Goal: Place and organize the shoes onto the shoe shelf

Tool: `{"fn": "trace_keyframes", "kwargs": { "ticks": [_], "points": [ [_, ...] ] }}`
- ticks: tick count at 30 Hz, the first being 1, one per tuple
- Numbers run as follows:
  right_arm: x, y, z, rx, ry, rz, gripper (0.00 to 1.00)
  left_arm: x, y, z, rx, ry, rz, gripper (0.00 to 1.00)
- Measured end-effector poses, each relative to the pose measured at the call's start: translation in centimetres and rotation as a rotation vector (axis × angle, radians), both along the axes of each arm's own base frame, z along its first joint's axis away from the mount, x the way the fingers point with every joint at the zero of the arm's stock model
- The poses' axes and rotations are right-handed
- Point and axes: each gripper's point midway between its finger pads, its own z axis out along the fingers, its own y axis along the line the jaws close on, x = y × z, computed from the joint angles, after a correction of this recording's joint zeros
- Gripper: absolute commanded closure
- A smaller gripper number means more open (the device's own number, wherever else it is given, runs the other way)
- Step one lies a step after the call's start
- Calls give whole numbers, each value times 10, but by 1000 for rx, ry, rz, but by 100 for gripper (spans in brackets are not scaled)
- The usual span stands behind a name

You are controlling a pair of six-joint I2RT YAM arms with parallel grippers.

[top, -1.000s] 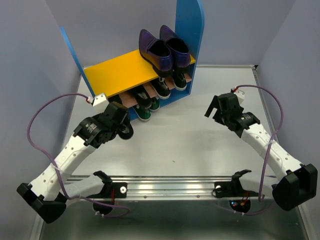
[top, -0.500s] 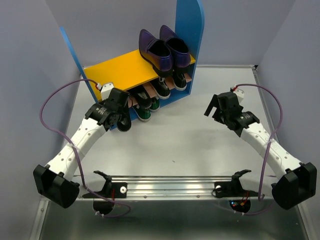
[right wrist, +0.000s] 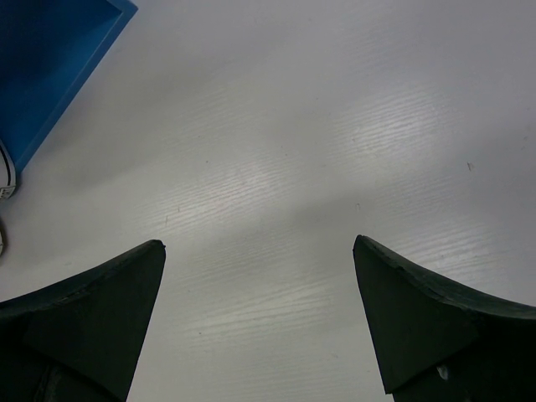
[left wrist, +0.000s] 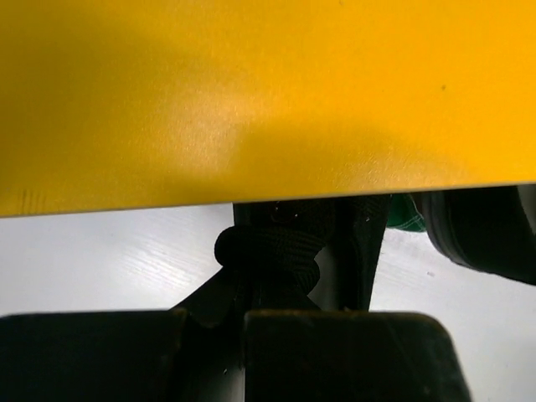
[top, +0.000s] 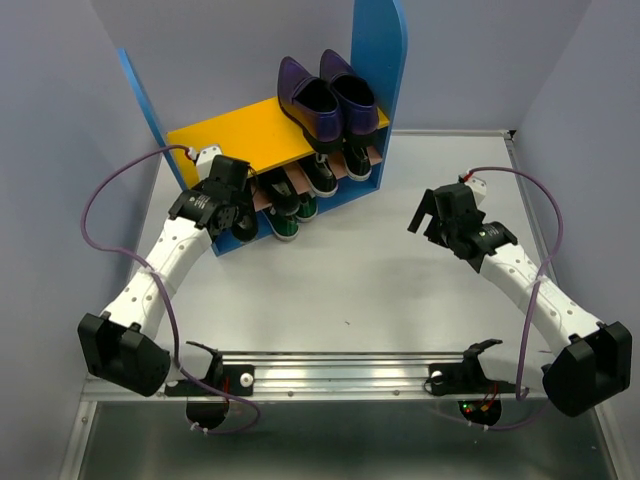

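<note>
**Left arm holds a black shoe at the shelf's lower tier; right arm hangs open to the side**

The shoe shelf (top: 378, 60) stands at the far side of the table (top: 350, 290), with tall blue side panels, a yellow top board (top: 225, 145) and a tan lower board (top: 377, 154).

A pair of glossy purple loafers (top: 328, 98) sits on the top board at the shelf's right end, heels toward the arms. Under them, on the lower board, is a pair of black sneakers (top: 338, 170) with white soles. Just left of those is a pair of green sneakers (top: 290, 222), whose heels stick out past the front edge of the shelf.

The left gripper (top: 232, 205) is at the shelf's front, at the left part of the lower tier, just below the edge of the top board. Its fingers are drawn narrow and pinch the fabric rim of a black shoe (left wrist: 268, 255). In the left wrist view the shoe hangs right under the yellow board, with a green sneaker's edge just to its right. Whether the shoe's sole already rests on the lower board cannot be told.

The right gripper (top: 428, 215) hangs over bare table, well apart from the shelf's right panel. Its fingers (right wrist: 92, 310) are spread wide with nothing between them. A blue corner of the shelf shows at the upper left of the right wrist view.
</note>
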Motion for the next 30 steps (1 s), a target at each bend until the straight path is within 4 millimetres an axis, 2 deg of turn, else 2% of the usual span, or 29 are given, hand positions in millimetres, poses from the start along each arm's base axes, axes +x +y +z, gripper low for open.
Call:
{"fn": "trace_keyframes", "kwargs": {
  "ticks": [12, 19, 23, 25, 27, 28, 30],
  "points": [
    [0, 0, 1, -1, -3, 1, 0, 24, 2, 2, -5, -59, 14, 100],
    [0, 0, 1, -9, -1, 9, 0, 21, 0, -16, -4, -53, -17, 100],
    [-1, 1, 1, -6, 0, 14, 0, 22, -3, -17, -12, -54, -29, 100],
    [-1, 1, 0, -4, 1, 15, 0, 22, -3, -17, -14, -54, -30, 93],
    [-1, 2, 0, -1, 2, 17, 0, 22, -3, -17, -13, -53, -30, 76],
    [-1, 2, 0, 1, 3, 20, 0, 22, -3, -17, -11, -51, -29, 74],
    [-1, 4, -1, 7, 8, 26, 0, 24, -3, -15, -11, -52, -28, 60]
  ]
}}
